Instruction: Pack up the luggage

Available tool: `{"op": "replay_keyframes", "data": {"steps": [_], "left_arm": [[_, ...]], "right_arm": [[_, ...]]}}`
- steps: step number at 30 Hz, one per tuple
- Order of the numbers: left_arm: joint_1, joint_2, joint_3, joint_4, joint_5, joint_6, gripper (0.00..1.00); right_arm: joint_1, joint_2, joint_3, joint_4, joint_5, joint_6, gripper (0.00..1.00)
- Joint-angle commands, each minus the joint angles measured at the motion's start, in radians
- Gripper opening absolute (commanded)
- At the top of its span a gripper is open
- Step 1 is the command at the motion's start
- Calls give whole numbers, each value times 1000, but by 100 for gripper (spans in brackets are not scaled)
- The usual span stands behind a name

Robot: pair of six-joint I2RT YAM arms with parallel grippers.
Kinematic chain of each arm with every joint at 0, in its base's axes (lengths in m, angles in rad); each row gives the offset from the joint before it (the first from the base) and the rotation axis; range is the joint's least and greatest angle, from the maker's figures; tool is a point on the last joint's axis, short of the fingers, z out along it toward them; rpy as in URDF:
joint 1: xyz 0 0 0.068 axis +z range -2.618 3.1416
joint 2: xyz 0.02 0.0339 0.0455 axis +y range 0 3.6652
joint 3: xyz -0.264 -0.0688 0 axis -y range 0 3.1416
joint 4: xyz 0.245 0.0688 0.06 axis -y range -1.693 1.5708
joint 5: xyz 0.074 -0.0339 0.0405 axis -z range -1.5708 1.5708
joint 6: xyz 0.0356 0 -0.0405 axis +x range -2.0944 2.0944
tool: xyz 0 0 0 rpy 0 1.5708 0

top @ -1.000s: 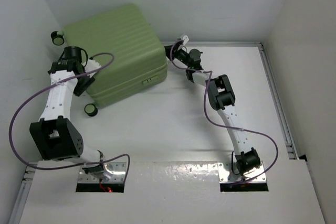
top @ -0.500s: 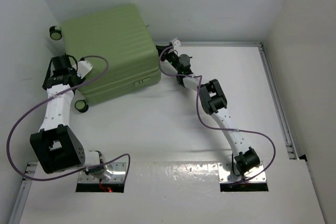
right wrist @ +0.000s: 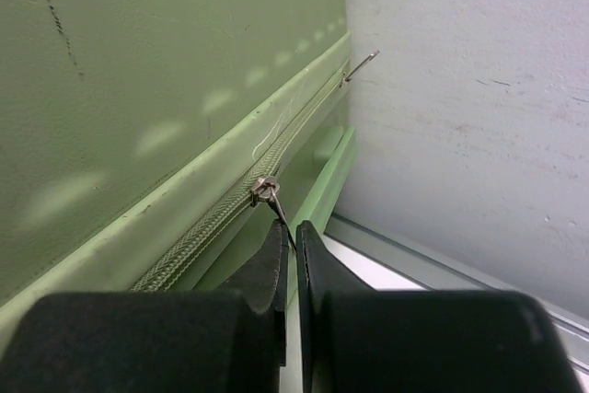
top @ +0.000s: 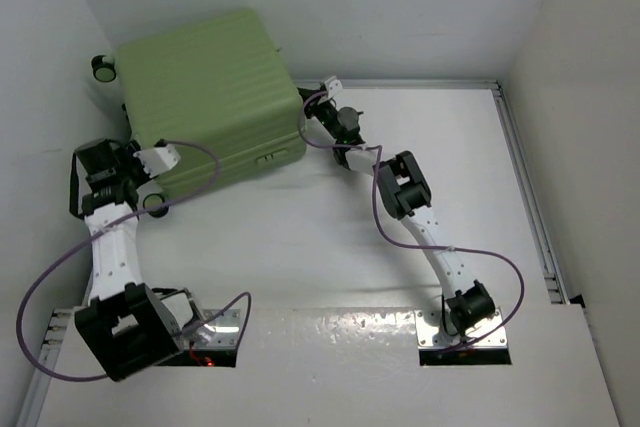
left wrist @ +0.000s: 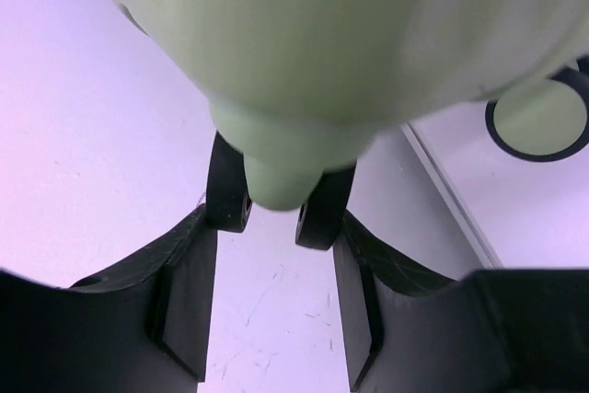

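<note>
A large light-green hard-shell suitcase [top: 205,97] lies closed on its broad side in the table's far-left corner, ribbed shell facing up and turned slightly askew to the walls. Small black wheels [top: 102,68] stick out along its left end, one at the far corner and one at the near corner. Along the right side runs a matching green zipper [right wrist: 207,227], shut over the visible stretch, with a small metal pull [right wrist: 269,189] hanging from it.
</note>
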Motion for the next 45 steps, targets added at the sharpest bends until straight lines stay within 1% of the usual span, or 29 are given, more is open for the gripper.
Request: {"op": "replay_keyframes", "data": {"steps": [1,5,9,11,13,14,17,20,25,26,27,28,29,30,31,32,33,34,35,36,37,38,39,40,41,42,43,44,45], "left_arm": [[75,-124,-69,-183,144,167,0],[144,-170,-78,-284,224,268,0],[231,-205,-78,-416,305,435,0],[271,-205,-78,-435,327,480,0],[282,-190,-78,-435,327,505,0],[282,-175,-78,-415,327,505,0],[282,-149,-88,-389,327,525,0],[262,-124,-88,-324,327,516,0],[138,-44,-20,-217,258,323,0],[121,-26,-3,-200,244,286,8],[93,-6,35,-157,230,203,19],[83,41,58,-139,206,169,42],[73,67,82,-123,206,134,61],[73,92,107,-107,191,100,77],[44,115,145,-52,177,7,86],[29,135,161,-15,140,-44,93],[17,170,179,12,125,-81,99],[6,187,199,35,124,-107,99],[-12,203,236,47,124,-162,100],[-23,213,250,62,111,-190,100],[-34,223,259,78,111,-217,100],[-61,238,277,105,97,-271,100],[-75,238,287,105,86,-293,100],[-89,247,287,121,75,-316,100],[-118,247,287,147,63,-369,100],[-134,247,297,147,34,-394,100],[-148,256,297,147,23,-412,100],[-172,256,297,147,23,-440,100],[-183,256,297,147,14,-440,100]], "right_arm": [[24,-67,-23,27,-1,9,0],[21,-75,-3,31,-10,-2,0],[18,-116,-62,82,-29,0,0],[19,-130,-101,114,-41,9,0],[21,-119,-77,95,-52,8,0],[21,-109,-57,78,-49,0,0],[24,-30,127,-16,-24,-15,0],[31,11,145,-47,6,-55,0],[45,26,149,-82,40,-78,1],[48,37,164,-91,36,-77,4],[54,39,158,-99,28,-72,20],[54,28,146,-91,26,-54,29],[54,16,126,-52,25,-29,38],[53,1,35,-1,34,-15,50],[50,-47,-8,24,40,-2,53],[44,-112,-59,68,43,62,55],[9,-142,-204,77,22,93,55],[-10,-221,-254,79,14,136,56],[-22,-296,-342,70,-13,252,56],[-74,-369,-416,58,-52,293,56],[-96,-401,-449,10,-81,375,55],[-155,-471,-492,-13,-142,473,53],[-172,-492,-507,-30,-220,526,51],[-188,-501,-494,-126,-290,617,49],[-224,-512,-477,-166,-331,700,45],[-231,-504,-399,-217,-386,809,45],[-242,-488,-354,-279,-438,866,45],[-261,-439,-302,-342,-460,979,45],[-263,-379,-252,-369,-477,1014,45]]}}
